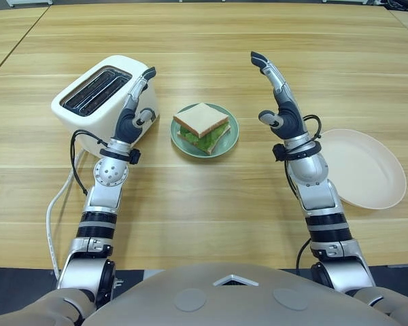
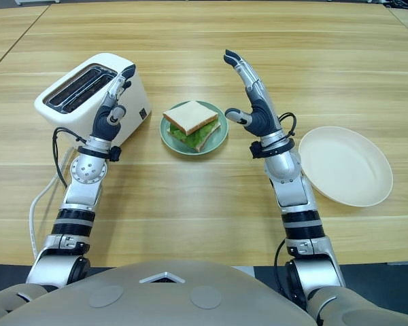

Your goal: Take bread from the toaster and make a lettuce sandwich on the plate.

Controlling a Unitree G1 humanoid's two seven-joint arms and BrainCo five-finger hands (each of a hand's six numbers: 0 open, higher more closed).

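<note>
Nearest to the robot, well off to the right of the green plate (image 1: 232,130), a shallow cream dish (image 1: 364,170) sits on the wooden table (image 1: 204,41), and nothing touches it. A white cable (image 1: 52,217) runs along the tabletop on the near left side.

A little further out, both hands are raised on either side of the green plate. The right hand (image 1: 280,102) stands just right of the plate, with its fingers stretched out straight and tilted up and away and the thumb poking sideways towards the plate. It holds nothing and touches nothing. The left hand (image 1: 136,105) stands just left of the plate. It is spread flat and empty too, with its fingers pointing up along the toaster's (image 1: 88,102) end wall. From here I cannot tell whether they press against that wall or only hover beside it.

Between the hands, the sandwich (image 1: 202,127) lies on the green plate. It has one slice of bread on top, lettuce showing at the near edge, and another slice underneath. The white toaster stands just left of the plate, angled, with its two slots facing up.
</note>
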